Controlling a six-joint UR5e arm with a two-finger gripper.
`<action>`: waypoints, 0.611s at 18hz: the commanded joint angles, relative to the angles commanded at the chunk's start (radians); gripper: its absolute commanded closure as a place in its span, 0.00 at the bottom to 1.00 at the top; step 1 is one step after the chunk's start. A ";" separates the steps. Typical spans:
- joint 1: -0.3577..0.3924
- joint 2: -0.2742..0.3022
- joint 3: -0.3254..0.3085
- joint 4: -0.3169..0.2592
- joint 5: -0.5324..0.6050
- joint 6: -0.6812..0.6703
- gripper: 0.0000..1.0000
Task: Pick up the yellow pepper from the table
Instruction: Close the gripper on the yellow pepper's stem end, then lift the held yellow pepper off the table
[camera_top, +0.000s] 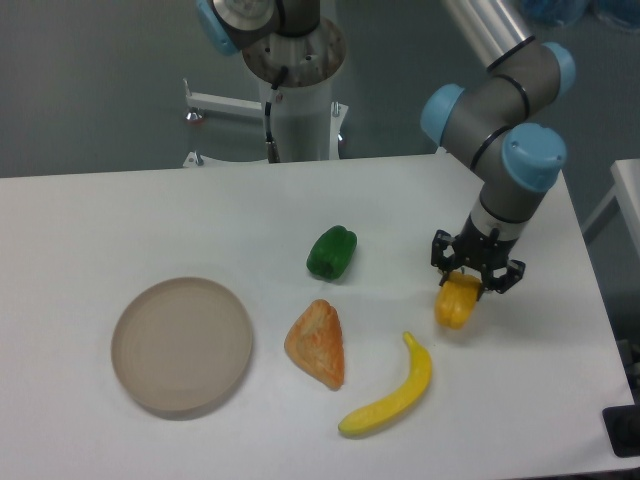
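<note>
Since the yellow pepper (457, 304) looks glossy, light and lobed, the gripper (474, 279), clamped on its top at the table's (120, 215) right, should squeeze firmly.

Glossy yellow pepper (458, 305) in pincer (476, 280), over white table (130, 220).

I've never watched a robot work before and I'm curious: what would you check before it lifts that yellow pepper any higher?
1. Pincer positioned on the yellow pepper: ok, it sits at the pepper's top end.
2. Fingers closed firmly on the pepper: cannot tell, the contact is too small to see.
3. Pepper clear of the table: cannot tell from this single view.
4. Banana out of the way: ok, it lies apart, nearer the front edge.
5. Green pepper and orange wedge clear: ok, both are well off to the side.
6. Plate clear: ok, far across the table.
</note>
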 joint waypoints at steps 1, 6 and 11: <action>-0.008 -0.015 0.035 -0.006 0.000 0.011 0.45; -0.037 -0.089 0.164 -0.005 0.003 0.014 0.45; -0.066 -0.115 0.197 0.002 0.060 0.014 0.45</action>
